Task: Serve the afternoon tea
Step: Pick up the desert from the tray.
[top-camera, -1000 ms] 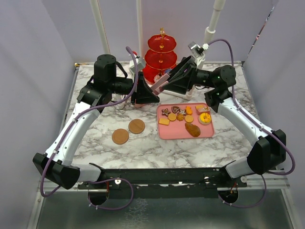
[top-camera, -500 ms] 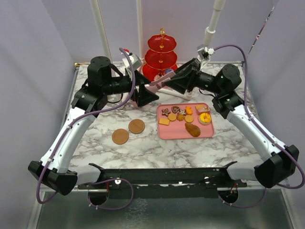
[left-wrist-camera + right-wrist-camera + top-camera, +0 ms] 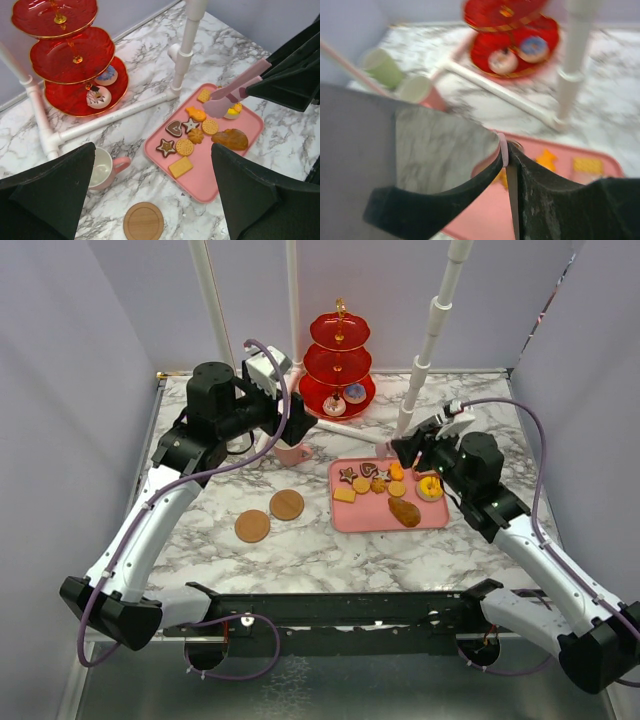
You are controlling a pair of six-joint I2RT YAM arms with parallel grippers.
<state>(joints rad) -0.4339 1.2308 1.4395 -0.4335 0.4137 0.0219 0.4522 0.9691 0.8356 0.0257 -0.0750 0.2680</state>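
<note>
1. Right gripper (image 3: pixel 506 155) clamps pink tongs (image 3: pixel 235 92) over the pink tray (image 3: pixel 215 172) of cookies (image 3: pixel 185 146) just below; left gripper (image 3: pixel 152 150) hangs spread wide, holding nothing.
2. Beyond the tongs, the red stand (image 3: pixel 338 360) carries two pastries (image 3: pixel 95 95) on its bottom tier, with the upper tiers bare.
3. Under the left gripper, the empty pink mug (image 3: pixel 102 167) and the green mug (image 3: pixel 382 65) sit off both coasters (image 3: pixel 287 504); serving looks barely begun.

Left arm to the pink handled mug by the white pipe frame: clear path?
Probably yes: the open left tool hangs over the pink handled mug, nothing between them; only the white pipe frame stands close beside it.
</note>
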